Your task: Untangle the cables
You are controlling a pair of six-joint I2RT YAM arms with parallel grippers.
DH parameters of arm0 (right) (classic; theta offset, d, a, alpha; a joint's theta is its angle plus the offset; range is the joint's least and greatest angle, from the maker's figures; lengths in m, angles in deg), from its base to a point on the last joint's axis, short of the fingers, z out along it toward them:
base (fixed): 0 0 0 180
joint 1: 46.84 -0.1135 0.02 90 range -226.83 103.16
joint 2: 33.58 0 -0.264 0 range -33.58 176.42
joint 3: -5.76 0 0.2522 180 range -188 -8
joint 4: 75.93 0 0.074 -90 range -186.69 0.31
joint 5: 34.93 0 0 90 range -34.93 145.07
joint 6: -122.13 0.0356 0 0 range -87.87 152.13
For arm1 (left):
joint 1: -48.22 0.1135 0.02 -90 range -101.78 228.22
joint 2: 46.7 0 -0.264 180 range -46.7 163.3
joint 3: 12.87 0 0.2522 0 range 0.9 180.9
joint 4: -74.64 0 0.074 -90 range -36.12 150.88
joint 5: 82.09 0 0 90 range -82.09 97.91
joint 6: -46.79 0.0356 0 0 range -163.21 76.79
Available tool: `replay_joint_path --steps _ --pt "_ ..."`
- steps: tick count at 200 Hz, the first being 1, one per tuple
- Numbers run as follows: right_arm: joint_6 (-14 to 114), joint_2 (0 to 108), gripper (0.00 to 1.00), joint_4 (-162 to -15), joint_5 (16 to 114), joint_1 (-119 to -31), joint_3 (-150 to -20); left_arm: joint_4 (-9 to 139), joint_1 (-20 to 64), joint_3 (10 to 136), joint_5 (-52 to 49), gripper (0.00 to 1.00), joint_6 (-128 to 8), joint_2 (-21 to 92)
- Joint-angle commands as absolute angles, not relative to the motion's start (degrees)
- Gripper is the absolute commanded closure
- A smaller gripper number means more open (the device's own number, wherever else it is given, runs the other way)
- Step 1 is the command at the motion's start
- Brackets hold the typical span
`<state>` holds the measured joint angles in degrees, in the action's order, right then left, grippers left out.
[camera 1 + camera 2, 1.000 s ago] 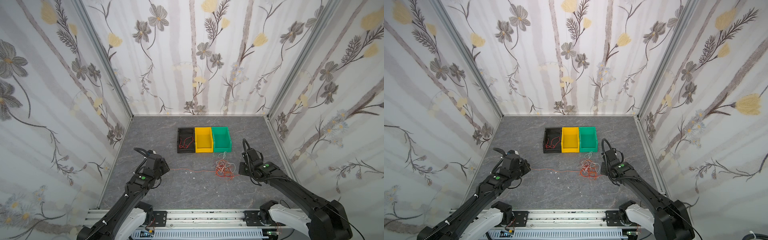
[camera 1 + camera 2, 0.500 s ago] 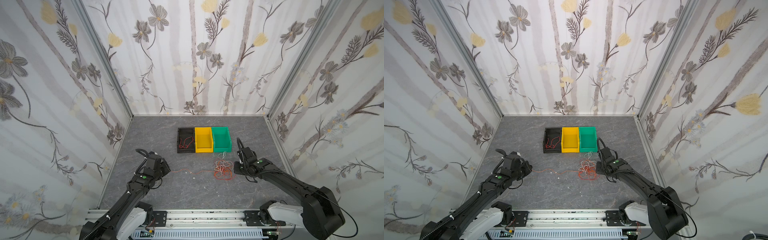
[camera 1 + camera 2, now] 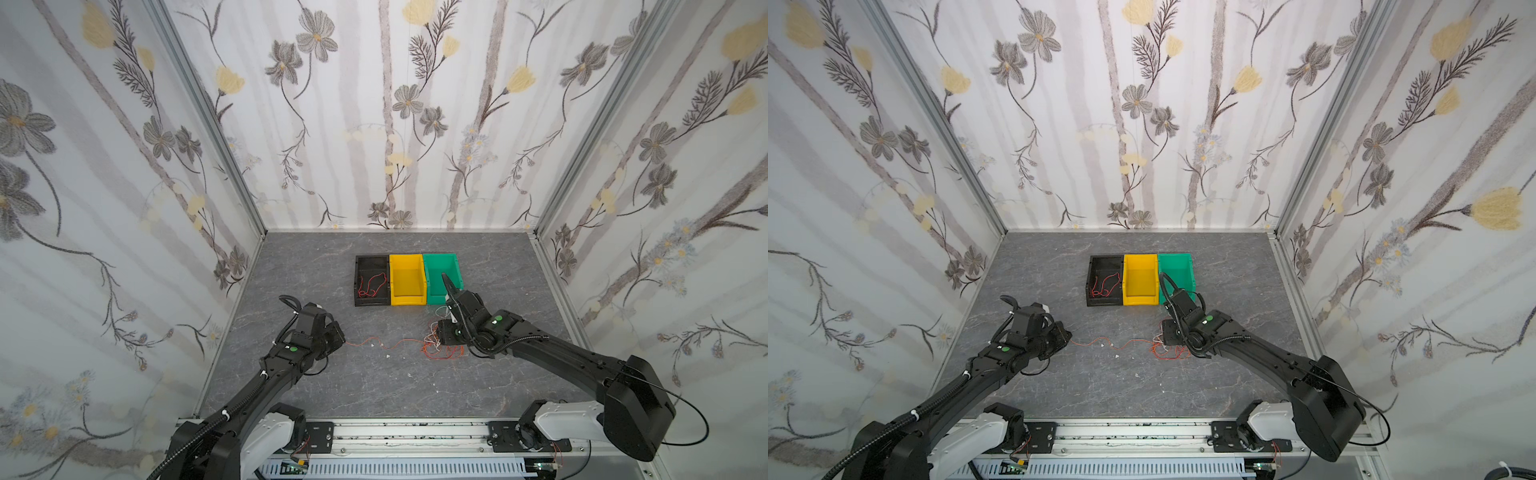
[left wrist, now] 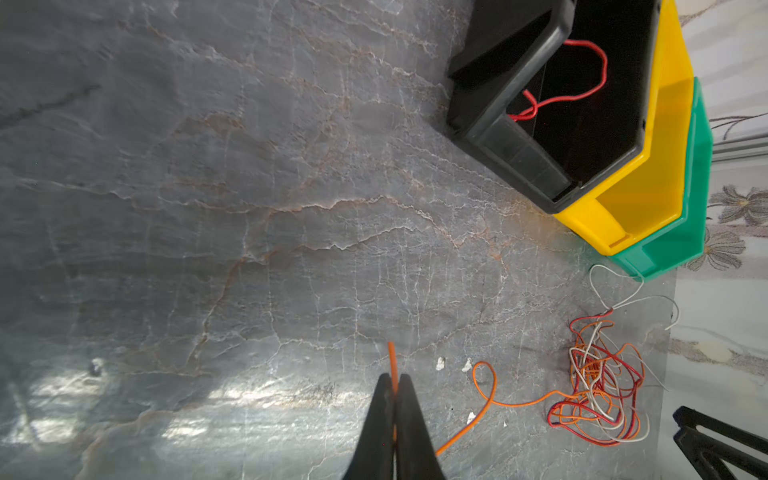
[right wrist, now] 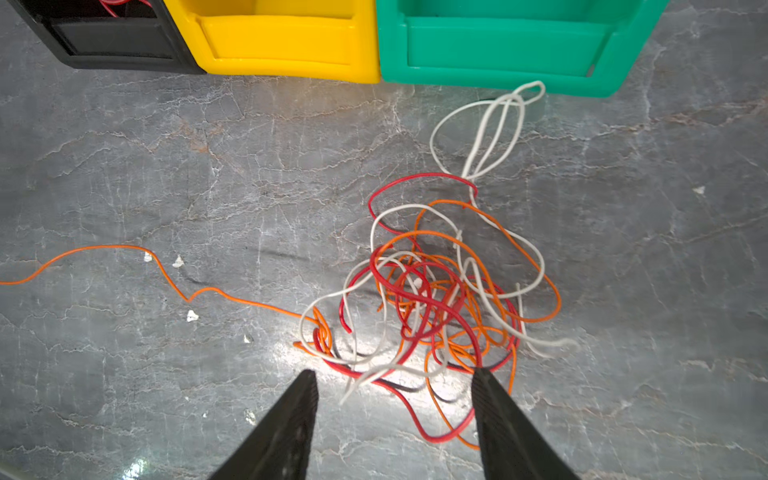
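Left wrist view: shows the left claw (image 4: 394,376) pinched shut on one orange cable (image 4: 490,399), with a short end poking out past the tips. In a top view, runs wavily rightward across the grey table (image 3: 374,395) into the cables (image 3: 442,352), a loose knot of red, orange and white right of centre, just below the green bin (image 3: 436,266). Right wrist view: shows the right claw (image 5: 394,371) open, straddling the knot's near edge, gripping nothing. At mid-frame, black bin (image 3: 372,258), yellow bin (image 3: 409,270) and green bin touching in a row, a red cable (image 3: 372,286) coiled in the black one.
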<state>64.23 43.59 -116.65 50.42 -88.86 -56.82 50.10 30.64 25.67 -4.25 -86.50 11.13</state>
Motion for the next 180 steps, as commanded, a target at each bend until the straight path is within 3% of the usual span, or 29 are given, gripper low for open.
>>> replay_joint_path --steps 1,34,71,126,180 --pt "64.9 46.6 0.31 -115.2 49.4 -89.8 -58.2 51.1 30.5 26.2 -4.1 0.92 -86.5 12.2" --pt "66.2 50.6 0.29 -114.1 47.0 -90.4 -57.6 48.6 30.6 27.1 -3.7 0.71 -87.1 13.5" --pt "66.6 52.9 0.43 -112.1 48.0 -90.6 -57.2 43.9 30.5 29.0 -2.8 0.52 -86.9 12.2" --pt "65.9 55.6 0.74 -109.6 50.5 -91.0 -57.6 49.0 26.2 31.7 -9.6 0.42 -88.5 12.1" --pt "65.1 54.9 0.84 -105.6 53.0 -93.6 -57.4 60.9 13.3 33.4 -10.3 0.37 -96.0 22.8"
